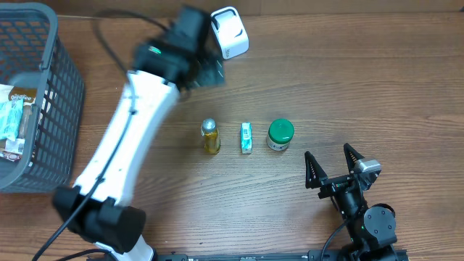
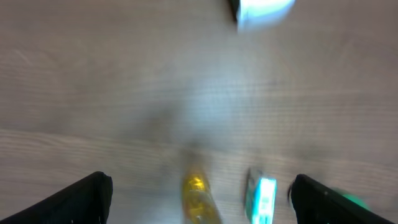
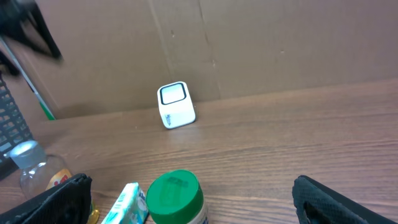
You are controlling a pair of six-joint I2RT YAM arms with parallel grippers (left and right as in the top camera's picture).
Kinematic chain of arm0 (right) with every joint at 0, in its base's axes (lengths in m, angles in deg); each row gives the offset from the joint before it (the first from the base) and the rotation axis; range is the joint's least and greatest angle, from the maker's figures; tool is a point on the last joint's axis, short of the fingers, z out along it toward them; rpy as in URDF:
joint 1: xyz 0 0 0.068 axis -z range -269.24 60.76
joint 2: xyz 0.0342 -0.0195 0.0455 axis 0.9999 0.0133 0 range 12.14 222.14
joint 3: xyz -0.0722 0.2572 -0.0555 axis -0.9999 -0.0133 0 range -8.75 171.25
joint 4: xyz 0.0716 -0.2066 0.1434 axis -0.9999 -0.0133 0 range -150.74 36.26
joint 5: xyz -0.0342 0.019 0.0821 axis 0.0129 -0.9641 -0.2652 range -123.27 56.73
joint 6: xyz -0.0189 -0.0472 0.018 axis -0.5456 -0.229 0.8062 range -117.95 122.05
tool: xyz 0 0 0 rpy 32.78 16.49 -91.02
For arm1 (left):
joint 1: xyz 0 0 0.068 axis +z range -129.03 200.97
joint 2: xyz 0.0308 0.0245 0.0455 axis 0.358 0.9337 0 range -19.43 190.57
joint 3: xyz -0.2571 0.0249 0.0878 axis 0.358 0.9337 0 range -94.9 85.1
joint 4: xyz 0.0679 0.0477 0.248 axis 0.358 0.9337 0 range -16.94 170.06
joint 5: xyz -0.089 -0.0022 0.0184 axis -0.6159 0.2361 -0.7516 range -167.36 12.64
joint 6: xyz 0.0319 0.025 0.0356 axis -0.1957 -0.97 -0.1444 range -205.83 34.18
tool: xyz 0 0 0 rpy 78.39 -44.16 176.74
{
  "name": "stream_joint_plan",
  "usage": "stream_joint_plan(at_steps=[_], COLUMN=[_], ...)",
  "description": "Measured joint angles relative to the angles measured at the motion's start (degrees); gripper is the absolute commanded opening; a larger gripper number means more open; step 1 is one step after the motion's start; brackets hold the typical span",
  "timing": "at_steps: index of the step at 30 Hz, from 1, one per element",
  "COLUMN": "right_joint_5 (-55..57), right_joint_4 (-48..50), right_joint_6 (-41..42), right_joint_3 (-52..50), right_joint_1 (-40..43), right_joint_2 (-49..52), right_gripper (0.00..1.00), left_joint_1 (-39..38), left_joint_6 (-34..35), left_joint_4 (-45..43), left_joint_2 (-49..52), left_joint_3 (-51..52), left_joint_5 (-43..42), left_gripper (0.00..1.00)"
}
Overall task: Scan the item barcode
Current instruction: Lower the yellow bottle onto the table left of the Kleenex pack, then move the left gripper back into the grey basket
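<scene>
Scanner: a small white scanner [image 1: 230, 32] sits at the far side of the wooden table [image 1: 377, 80], close to the brown cardboard wall [image 3: 280, 43]. Nothing is touching it.
Left arm: the big white arm [image 1: 134, 138] reaches from the near left corner across the table toward the scanner.
Left gripper: the left gripper [image 2: 201, 182] hangs over the table just on the near side of the scanner. Its two black fingers [image 2: 81, 199] are spread wide apart. There is nothing between them. The view from its own camera is very blurry.
Things to scan: three small things stand in a row in the middle of the table. They are near each other but not touching. No gripper has hold of any of them.
Bottle: the little bottle [image 1: 210, 136] is on the left of the row. It stands up, with a silver cap and yellow stuff inside.
Box: the little white and blue-green box [image 1: 246, 138] is in the middle of the row. I cannot tell if it lies flat or on its edge.
Jar: the jar [image 1: 280, 135] with the green lid is on the right of the row, standing up.
Right gripper: the right gripper [image 1: 327, 152] is raised over the near right side of the table. Its fingers are as wide apart as can be and hold nothing. The jar is the closest thing to it, but they are apart.
Basket: a dark grey basket [image 1: 61, 94] stands at the left edge of the table. Some packets [image 1: 14, 119] lie inside it.
</scene>
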State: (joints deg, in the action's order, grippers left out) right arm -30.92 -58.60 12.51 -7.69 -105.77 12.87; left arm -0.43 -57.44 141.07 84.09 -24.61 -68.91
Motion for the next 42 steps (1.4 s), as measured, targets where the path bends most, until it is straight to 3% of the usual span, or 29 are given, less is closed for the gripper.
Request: stream_joint_plan(at_steps=[5,9,12,18,21,42], right_joint_5=[0.0,0.0,0.0,0.0,0.0,0.0], right_joint_4=[0.1,0.1,0.1,0.1,0.1,0.1], right_joint_6=[0.0,0.0,0.0,0.0,0.0,0.0], right_joint_3=[0.0,0.0,0.0,0.0,0.0,0.0], right_joint_1=[0.0,0.0,0.0,0.0,0.0,0.0], right_joint_2=[0.0,0.0,0.0,0.0,0.0,0.0], right_gripper=[1.00,1.00,1.00,1.00,1.00,1.00], left_joint_1=[9.6,18.4,26.9,42.7,47.4,53.8], left_joint_6=[-7.3,-15.0,-19.2,-20.9,-22.6,-29.0], left_joint_4=[4.6,4.7,5.4,5.3,4.8,5.4], left_joint_2=[-0.1,-0.1,-0.1,-0.1,0.0,16.5], left_joint_3=[-17.6,-24.3,-24.9,-24.9,-24.9,-19.7], left_joint_5=[4.8,6.9,8.1,6.5,6.1,5.9], left_gripper=[0.99,1.00,1.00,1.00,1.00,1.00])
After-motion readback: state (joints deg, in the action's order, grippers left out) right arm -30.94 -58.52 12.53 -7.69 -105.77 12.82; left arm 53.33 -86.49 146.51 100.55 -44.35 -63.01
